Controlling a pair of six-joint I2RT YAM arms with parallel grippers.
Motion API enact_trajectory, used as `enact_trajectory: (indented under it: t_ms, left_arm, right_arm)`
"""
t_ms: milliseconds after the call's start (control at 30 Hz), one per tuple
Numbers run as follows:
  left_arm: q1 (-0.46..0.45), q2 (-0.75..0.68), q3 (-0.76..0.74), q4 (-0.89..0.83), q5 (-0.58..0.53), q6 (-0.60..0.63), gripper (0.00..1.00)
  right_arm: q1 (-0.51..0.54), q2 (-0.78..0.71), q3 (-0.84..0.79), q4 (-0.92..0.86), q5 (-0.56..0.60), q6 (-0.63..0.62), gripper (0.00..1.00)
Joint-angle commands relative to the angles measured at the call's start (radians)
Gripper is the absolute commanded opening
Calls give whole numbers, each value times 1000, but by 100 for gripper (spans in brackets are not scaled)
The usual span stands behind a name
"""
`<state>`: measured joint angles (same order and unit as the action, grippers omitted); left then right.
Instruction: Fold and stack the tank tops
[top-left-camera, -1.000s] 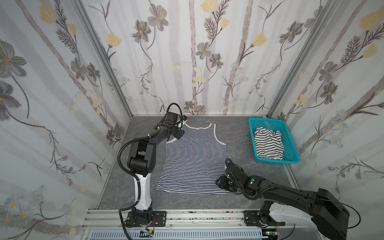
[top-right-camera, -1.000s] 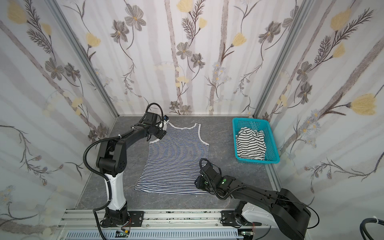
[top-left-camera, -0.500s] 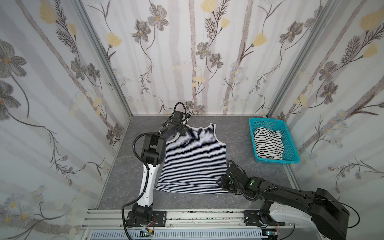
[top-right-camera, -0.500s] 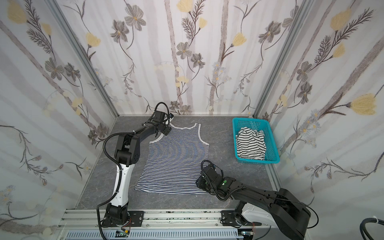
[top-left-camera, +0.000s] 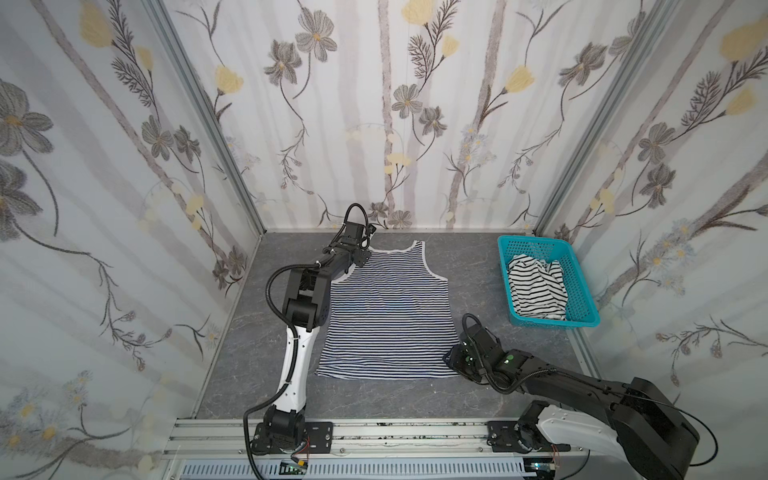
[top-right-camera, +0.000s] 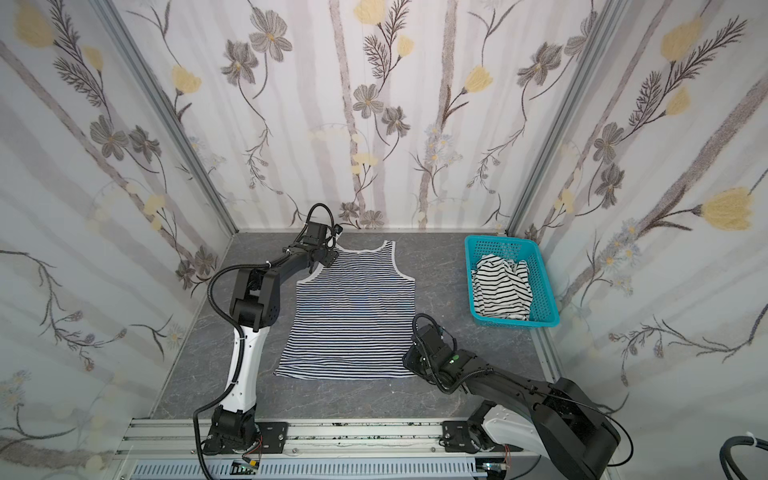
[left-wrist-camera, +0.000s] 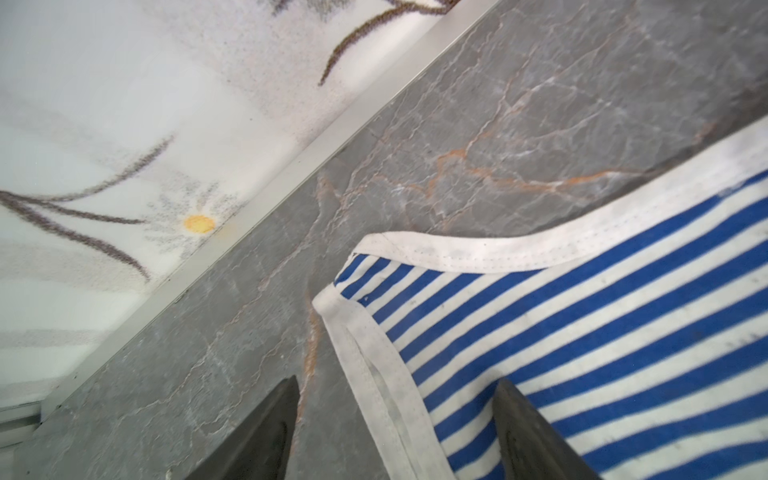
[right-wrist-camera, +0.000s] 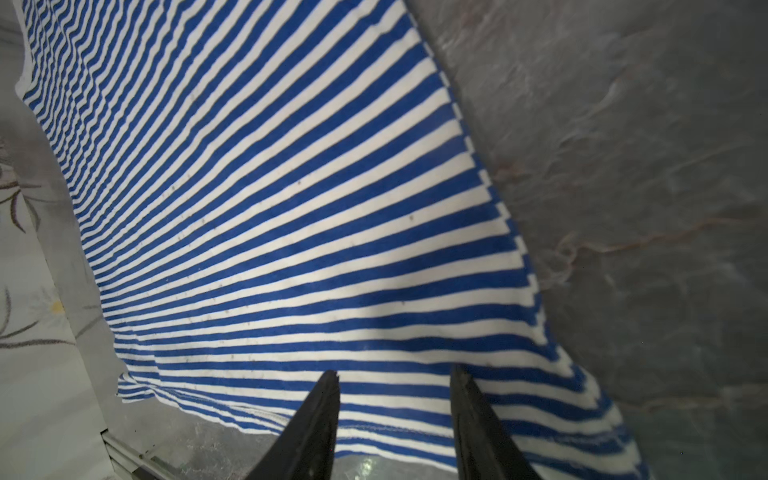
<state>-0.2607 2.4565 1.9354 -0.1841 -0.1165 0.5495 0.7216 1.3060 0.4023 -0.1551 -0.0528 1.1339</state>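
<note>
Centre of both top views: navy top (top-left-camera: 388, 316) spread flat on the grey marbled table (top-left-camera: 478, 266). Fine dense stripes, white stitched trim at neck and armholes.

Reaching up the frame with the left arm, elbow sharply bent. Left hand (top-left-camera: 361, 261) low at the upper left strap, wide open. In the wrist view, one dark finger (left-wrist-camera: 266, 432) over bare table, its partner over stripes, the trim between them, nothing gripped.

Stretched low from the lower right with the right arm. Right hand (top-left-camera: 452, 360) at the lower right hem corner, partly open, tapered fingers (right-wrist-camera: 316, 419) above the cloth, nothing pinched.

Right of frame: black-striped top (top-left-camera: 536, 286) crumpled in a turquoise perforated basket (top-left-camera: 579, 286).
</note>
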Motion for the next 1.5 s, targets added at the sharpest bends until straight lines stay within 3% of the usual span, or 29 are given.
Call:
enact_trajectory:
  t_ms: [0, 267, 767, 900, 1133, 1333, 1467]
  left_arm:
    - [12, -20, -47, -89, -56, 13, 76]
    - [56, -95, -165, -88, -101, -57, 76]
    - [80, -318, -495, -73, -94, -137, 75]
    - [83, -363, -556, -51, -137, -143, 75]
    - [89, -405, -510, -26, -146, -157, 76]
    - [81, -325, -373, -29, -171, -146, 77]
    - [57, -335, -371, -30, -127, -135, 77]
  right_arm:
    - [-49, 39, 44, -29, 6, -78, 46]
    - [-227, 225, 195, -50, -41, -233, 48]
    - [-433, 659, 699, -181, -77, -427, 51]
    - [-430, 642, 801, -238, -61, -476, 51]
    - [-314, 437, 693, -271, -3, -492, 56]
    - [-194, 326, 498, -205, -15, -391, 58]
    - [-166, 296, 381, -132, -26, -326, 58]
